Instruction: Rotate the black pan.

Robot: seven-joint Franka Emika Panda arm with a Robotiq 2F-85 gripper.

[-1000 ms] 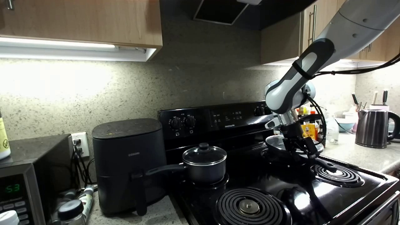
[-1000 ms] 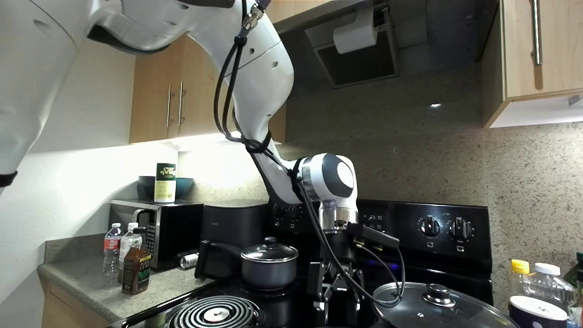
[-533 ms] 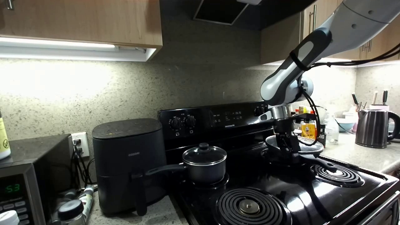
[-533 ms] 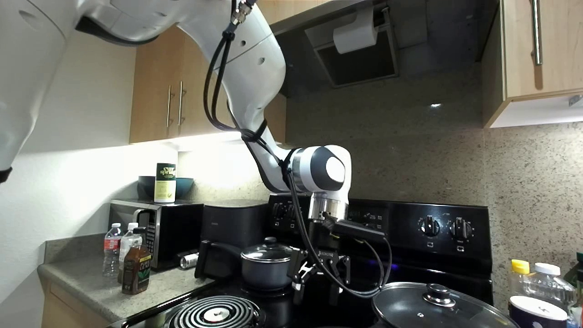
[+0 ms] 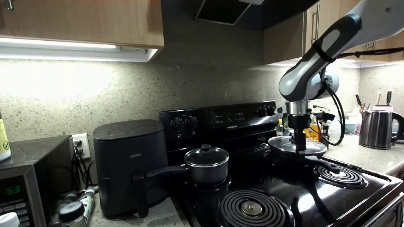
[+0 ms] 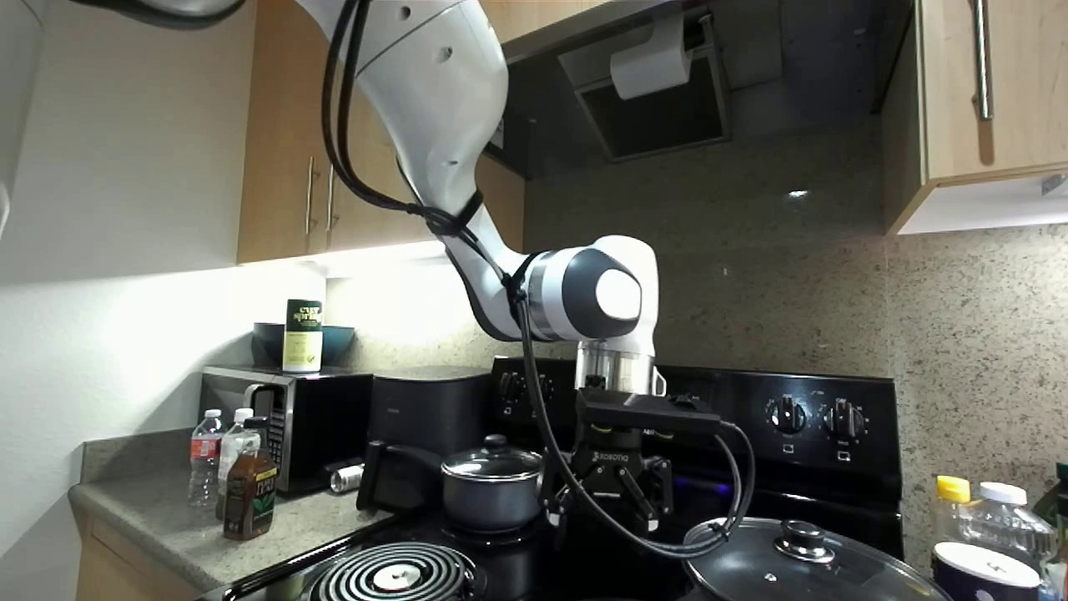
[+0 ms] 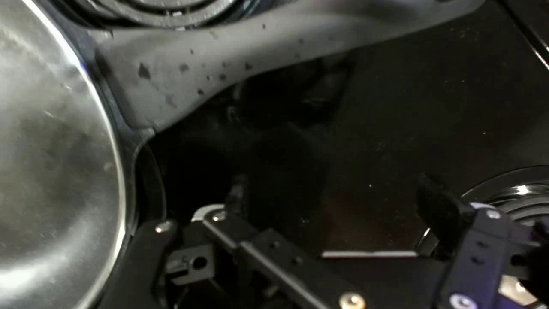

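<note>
Black cooktop fills the lower right of the frame in an exterior view. Right of centre on it sits the black pan, domed lid fitted; contents cannot be determined. The pan's handle crosses the top of the wrist view. Below the handle in that view, the gripper is spread wide, fingers well apart; contact with the pan cannot be determined. Compared with half a second earlier, the gripper has shifted right in both exterior views and turned, so that the wrist camera appears broader and nearly level. Pan, lid and handle are unchanged in position.

Saucepan, lower centre: glass lid seated, contents not discernible. Air fryer, left of centre: closed. Microwave, left of frame: supports a canister and a bowl; bowl interior not visible. Brown bottle, lower left: capped, standing near clear bottles. Kettle, right edge: contents not visible.
</note>
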